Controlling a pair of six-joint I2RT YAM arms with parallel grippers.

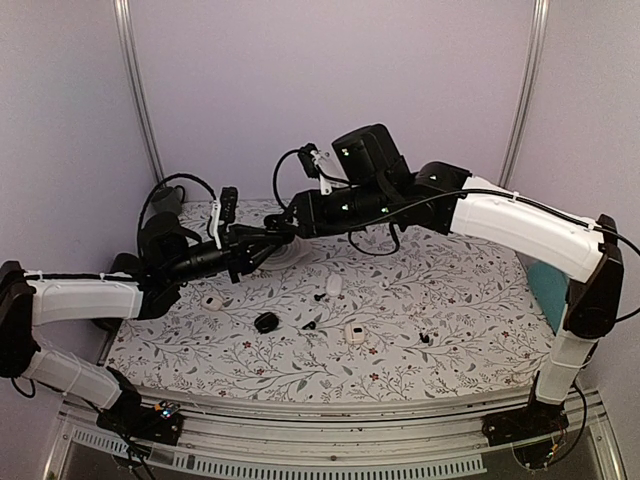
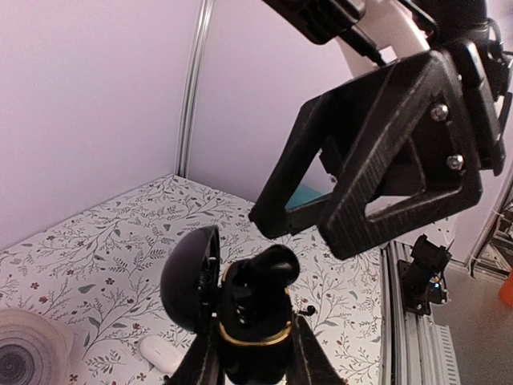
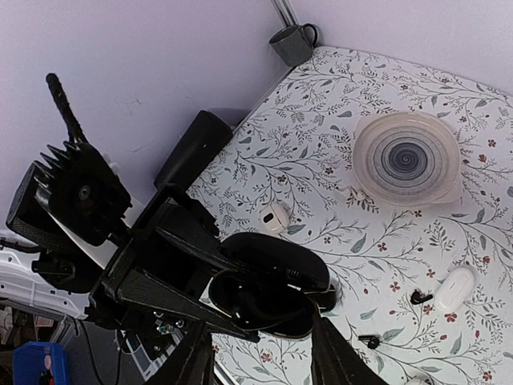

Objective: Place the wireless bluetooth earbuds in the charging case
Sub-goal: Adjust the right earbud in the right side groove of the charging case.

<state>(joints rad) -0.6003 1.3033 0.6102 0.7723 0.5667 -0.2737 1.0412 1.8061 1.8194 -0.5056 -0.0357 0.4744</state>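
Observation:
My left gripper (image 2: 253,357) is shut on a black charging case (image 2: 250,325) with a gold rim, held up above the table. Its lid (image 2: 188,277) stands open to the left. A glossy black earbud (image 2: 274,266) sits in the case's mouth and sticks up out of it. My right gripper (image 3: 260,353) hovers just over the open case (image 3: 276,303), its jaws part open and holding nothing. In the top view both grippers meet at the back centre, the left (image 1: 268,248) and the right (image 1: 292,222). More loose earbuds (image 1: 320,297) (image 1: 310,324) (image 1: 427,340) lie on the table.
Small white cases (image 1: 334,286) (image 1: 355,333) (image 1: 212,301) and another black case (image 1: 266,322) lie mid-table. A white ribbed disc (image 3: 407,158) sits under the grippers at the back. A dark mug (image 3: 292,42) stands in the far corner. Walls enclose the floral tablecloth (image 1: 450,290).

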